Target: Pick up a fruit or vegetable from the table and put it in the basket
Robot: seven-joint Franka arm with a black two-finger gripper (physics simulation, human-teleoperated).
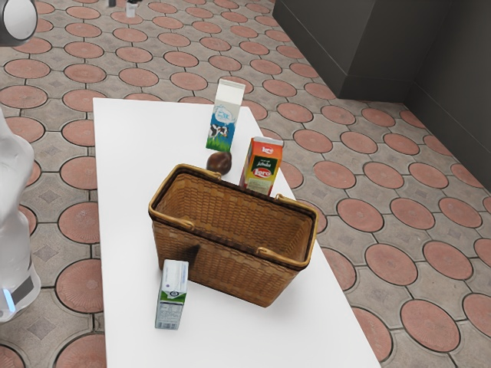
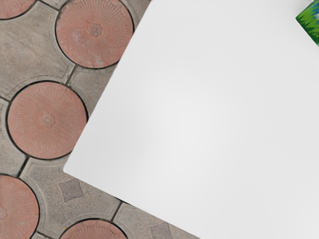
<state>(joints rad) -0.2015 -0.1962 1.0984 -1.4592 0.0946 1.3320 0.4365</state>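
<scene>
At the exterior view's top edge, the tips of my gripper [image 1: 121, 5] show apart, high above the far end of the table, with nothing seen between them. A dark brown, roundish fruit or vegetable [image 1: 219, 162] lies on the white table between the milk carton and the basket. The brown wicker basket [image 1: 222, 264] stands upright on the table, its two handles folded down along the rim. Under my hand, the wrist view has bare white tabletop [image 2: 199, 119] and one table corner.
A blue-and-white milk carton [image 1: 223, 116] stands behind the round item; its green corner [image 2: 311, 22] enters the wrist view. A red-and-green juice carton [image 1: 263, 162] stands close behind the basket. A small grey-and-white carton [image 1: 172, 295] stands before the basket. Tiled floor [image 2: 47, 119] lies beyond the table edge.
</scene>
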